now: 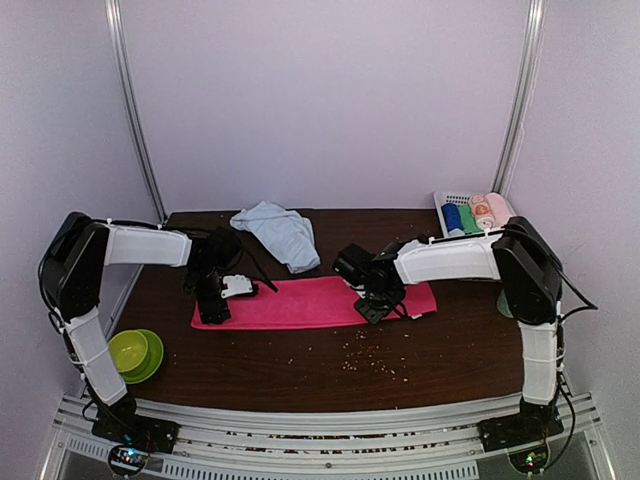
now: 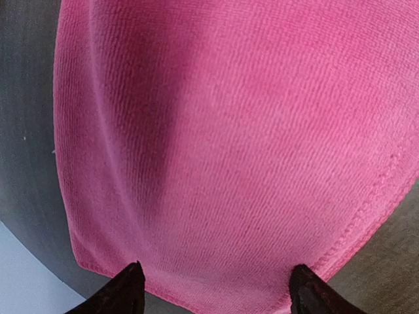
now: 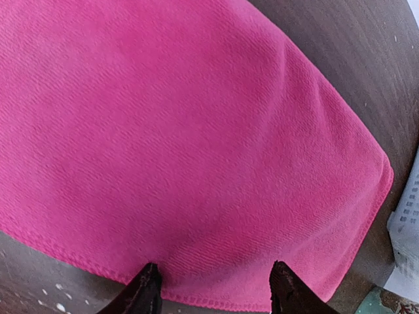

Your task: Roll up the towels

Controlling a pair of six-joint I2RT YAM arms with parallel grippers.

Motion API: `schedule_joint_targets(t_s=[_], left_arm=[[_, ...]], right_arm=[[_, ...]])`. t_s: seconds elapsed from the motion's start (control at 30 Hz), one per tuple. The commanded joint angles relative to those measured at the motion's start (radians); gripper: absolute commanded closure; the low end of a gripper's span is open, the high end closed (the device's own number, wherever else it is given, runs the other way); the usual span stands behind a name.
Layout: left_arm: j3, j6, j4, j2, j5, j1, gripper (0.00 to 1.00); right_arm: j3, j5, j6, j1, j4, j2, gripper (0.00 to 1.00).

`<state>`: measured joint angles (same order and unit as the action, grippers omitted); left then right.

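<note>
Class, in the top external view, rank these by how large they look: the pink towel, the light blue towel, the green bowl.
1. pink towel, spread flat
2. light blue towel, crumpled
3. green bowl, smallest though nearer the camera

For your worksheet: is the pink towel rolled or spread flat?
Spread flat: the pink towel lies as a long strip, no roll started.

High rear overview; both wrist views close over one pink towel (image 2: 229, 144)
</note>
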<state>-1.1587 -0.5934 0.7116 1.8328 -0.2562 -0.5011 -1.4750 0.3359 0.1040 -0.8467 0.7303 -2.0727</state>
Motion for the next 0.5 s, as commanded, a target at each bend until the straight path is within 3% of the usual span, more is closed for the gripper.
schedule_joint_targets(t_s=[0.0,0.23,0.47], left_arm=[[0.063,-0.029,0.042,-0.057,0.052,-0.009,0.19],[0.045,-0.062,0.163,-0.142,0.233,-0.008,0.15],[-0.09,0.056,0.113,-0.197,0.231,0.071,0.02]], right_arm=[[0.081,0.024,0.01,-0.005,0.021,0.084,0.43],[0.05,-0.053,0.011,-0.005,-0.021,0.157,0.39],[-0.082,-0.091,0.071,-0.005,-0.099,0.138,0.42]])
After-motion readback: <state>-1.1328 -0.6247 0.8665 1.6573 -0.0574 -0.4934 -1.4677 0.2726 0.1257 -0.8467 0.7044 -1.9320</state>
